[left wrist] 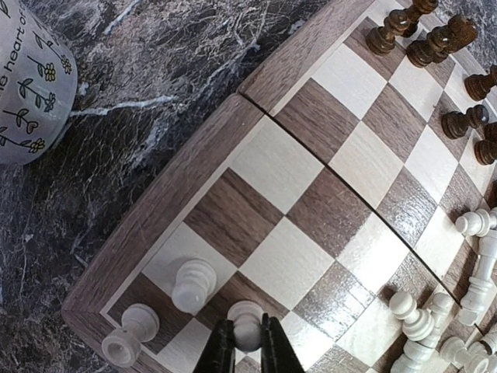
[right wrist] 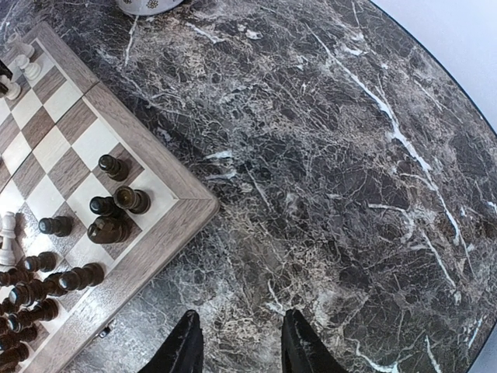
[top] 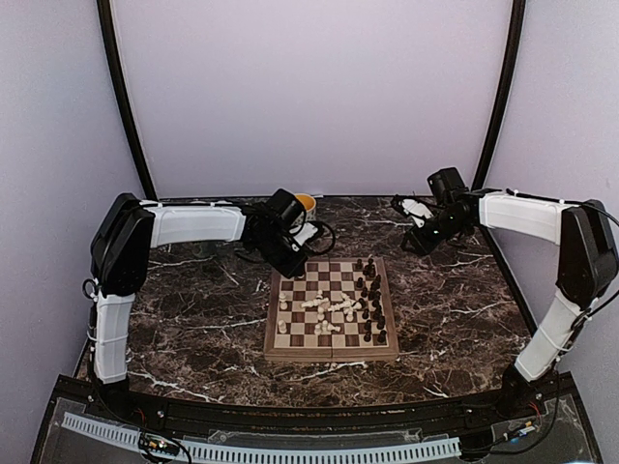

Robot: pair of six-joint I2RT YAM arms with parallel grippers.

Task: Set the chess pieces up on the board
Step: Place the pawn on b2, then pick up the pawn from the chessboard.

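The board (top: 329, 350) lies at the middle of the marble bench (right wrist: 349, 194), a little toward the near edge. The chess pieces (top: 334, 307) are all on it. The dark ones (right wrist: 109, 221) are crowded along the side facing the bench's right edge, all upright. Most of the white ones (left wrist: 435, 326) are heaped on their sides in the centre.

The left gripper (left wrist: 247, 338) is held over the board corner nearest the bench's far-left corner. Its fingers appear clamped on a white pawn (left wrist: 246, 315), with two other white pieces (left wrist: 194, 284) standing just beside it. The right gripper (right wrist: 241, 315) hangs over bare marble toward the far-right corner, with its fingers apart and nothing between them.

The pieces are judged to be light, rigid, smooth and easily tipped, and the toppled ones are likely to roll. A hold across the narrow neck below the head is judged best, since the base is then left free to be set flat.

A flowered mug (left wrist: 27, 85) stands toward the far edge, just beyond that board corner and apart from it. Its contents cannot be made out.
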